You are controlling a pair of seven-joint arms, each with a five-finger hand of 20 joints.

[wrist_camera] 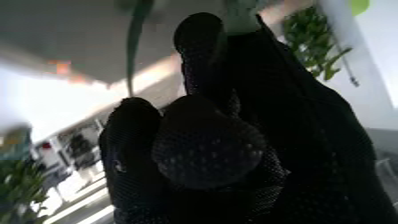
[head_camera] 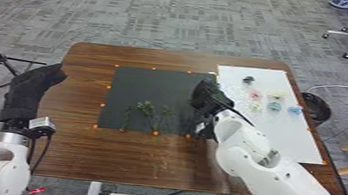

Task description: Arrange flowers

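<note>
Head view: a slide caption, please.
Right hand over the black mat, green stems to its left, flowers on the white sheet to its right.

My left arm [head_camera: 1, 164] and right arm [head_camera: 279, 184] are white, smoothly rounded. Black fabric covers my left hand [head_camera: 30, 91] and right hand [head_camera: 208, 95] — the right's mesh speckled pale. Beside my silvery left wrist ring [head_camera: 6, 138] — a dark cable [head_camera: 43, 153].

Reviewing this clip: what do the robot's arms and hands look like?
The left arm and right arm are white with rounded shells; small dark dots mark the right one. By the left wrist are a silvery ring, a small pale box and a black cable. The left hand and right hand wear black gloves, the right's a textured mesh.
</note>
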